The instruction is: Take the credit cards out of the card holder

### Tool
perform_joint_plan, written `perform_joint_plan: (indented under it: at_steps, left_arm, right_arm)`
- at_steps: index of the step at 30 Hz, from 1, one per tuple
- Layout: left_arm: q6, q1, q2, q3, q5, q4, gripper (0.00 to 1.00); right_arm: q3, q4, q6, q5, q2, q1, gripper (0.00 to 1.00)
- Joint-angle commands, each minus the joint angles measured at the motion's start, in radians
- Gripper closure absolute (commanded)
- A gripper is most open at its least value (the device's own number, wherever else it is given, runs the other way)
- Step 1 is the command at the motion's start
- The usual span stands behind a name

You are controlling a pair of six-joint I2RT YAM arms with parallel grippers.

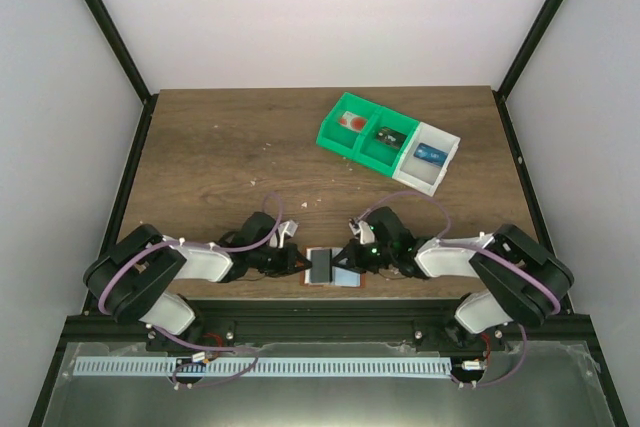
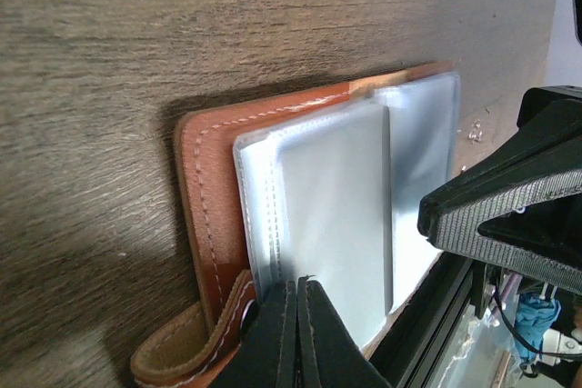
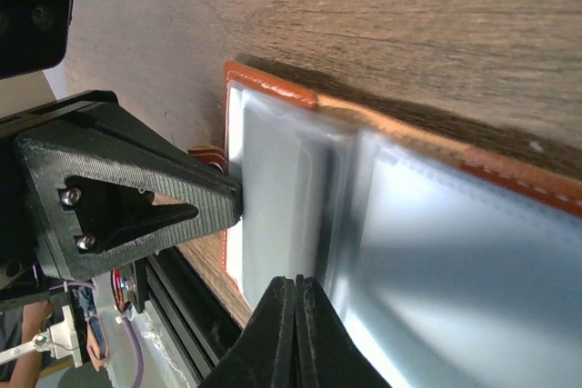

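Card holder lies opened out flat at the near edge of the desk, midway between the two arms. Its long axis runs left to right along that edge, and the fold between its halves points away from the arm bases. The reddish-brown cover is underneath, its white stitching showing at the rim, and the pale blue-grey sleeves face up. A stitched strap tab sticks out at the holder's left end, beside the left fingers.

Both arms are folded low, their forearms reaching inward toward each other and their wrists close above the desk. The left fingers come in from the left and are clenched together, tips at the edge of the left-hand sleeves. The right fingers come in from the right, also clenched, tips meeting near the fold in the middle. Whether either pair has a thin sleeve edge pinched between its tips cannot be told.

A green-and-white compartment tray sits well apart at the far right of the desk.
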Motion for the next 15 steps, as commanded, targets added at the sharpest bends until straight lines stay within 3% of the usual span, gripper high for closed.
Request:
perform_joint_plan:
  at_steps: [1,11,15]
  left_arm:
    - [0.045,-0.006,0.009,0.004,-0.056,-0.112,1.0]
    - [0.033,-0.006,0.012,-0.015,-0.055,-0.089,1.0]
    - [0.019,-0.005,0.008,-0.026,-0.049,-0.071,1.0]
  right_arm:
    - [-0.029,-0.001,-0.027,0.001,-0.048,-0.023,1.0]
    - [-0.053,-0.012,-0.061,-0.032,-0.105,-0.068,0.99]
    - [-0.02,-0.03,-0.067,-0.045,-0.098,-0.061,0.94]
